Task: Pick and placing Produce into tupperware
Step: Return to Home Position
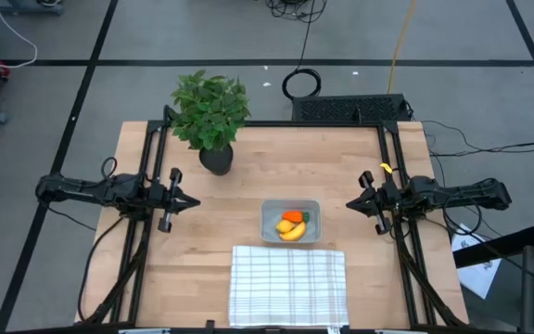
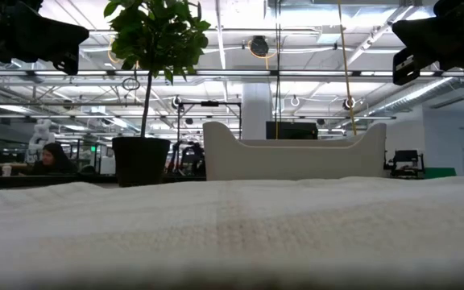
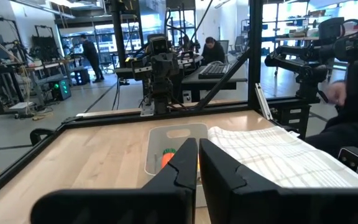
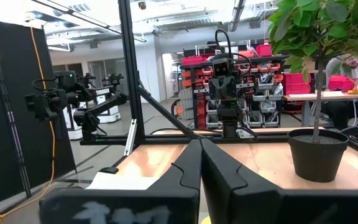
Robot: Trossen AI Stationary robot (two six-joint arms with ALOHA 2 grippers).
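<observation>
Sitting well apart from the full tupperware (image 1: pixel 269 215) with left gripper (image 1: pixel 193 201) and right gripper (image 1: pixel 350 205) pressed together (holding nothing). Might bump the plant (image 1: pixel 211 111) if swung wide

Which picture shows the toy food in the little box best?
The high view. It looks straight down into the tupperware, so the orange carrot and yellow banana show inside. The low view shows only its outer wall. The left wrist view catches just a bit of carrot. The right wrist view misses it.
</observation>
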